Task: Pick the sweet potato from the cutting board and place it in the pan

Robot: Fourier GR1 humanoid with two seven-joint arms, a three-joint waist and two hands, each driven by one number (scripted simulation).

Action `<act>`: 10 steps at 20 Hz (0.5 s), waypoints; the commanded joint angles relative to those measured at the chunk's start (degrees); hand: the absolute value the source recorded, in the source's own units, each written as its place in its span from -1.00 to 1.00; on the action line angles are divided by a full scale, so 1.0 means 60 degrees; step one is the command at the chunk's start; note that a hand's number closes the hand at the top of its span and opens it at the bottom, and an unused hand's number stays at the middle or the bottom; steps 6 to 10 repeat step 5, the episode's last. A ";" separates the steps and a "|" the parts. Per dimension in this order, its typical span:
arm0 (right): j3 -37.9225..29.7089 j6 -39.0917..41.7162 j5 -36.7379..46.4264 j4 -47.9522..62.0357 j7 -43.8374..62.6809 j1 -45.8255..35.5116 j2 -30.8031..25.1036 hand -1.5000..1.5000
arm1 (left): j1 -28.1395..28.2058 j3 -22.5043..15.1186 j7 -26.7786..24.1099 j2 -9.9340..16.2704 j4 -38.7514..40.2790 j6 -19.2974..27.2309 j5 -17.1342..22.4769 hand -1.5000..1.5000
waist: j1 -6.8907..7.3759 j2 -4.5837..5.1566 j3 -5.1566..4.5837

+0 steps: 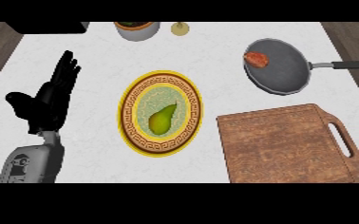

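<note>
- Left hand (48, 97): black, at the left of the head view above the white counter (91, 47). Fingers are straight and spread, pointing toward the far edge, with the thumb out to the left. It holds nothing and touches no object. Its grey forearm (32, 161) enters from the lower left corner.
- Dark object (45, 27): at the far left corner of the counter; its kind cannot be told.
- Pot (136, 30): pale and round with dark contents, at the far edge, left of centre.
- Small pale object (181, 28): just right of the pot, at the far edge; too small to identify.
- Plate (133, 95): round, yellow rim with a brown patterned band and a pale green centre, at mid-counter.
- Pear (162, 119): green, lying in the centre of the plate, narrow end toward the far right.
- Cutting board (288, 144): brown wood, at the lower right, with a handle slot along its right side. Nothing lies on it.
- Sweet potato (257, 58): reddish-orange, lying inside the pan against its left wall.
- Pan (288, 73): grey and round, at the far right, beyond the cutting board and apart from it. Its dark handle (336, 65) points right.
- Right hand: not in the view.
</note>
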 commanded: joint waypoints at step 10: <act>0.0563 0.1968 -0.0414 -0.1150 -0.1198 0.1169 -0.0178 -1.00 | -0.0277 0.0151 -0.0203 0.0078 0.0429 0.0001 -0.0027 0.00 | -0.0106 -0.0014 -0.0015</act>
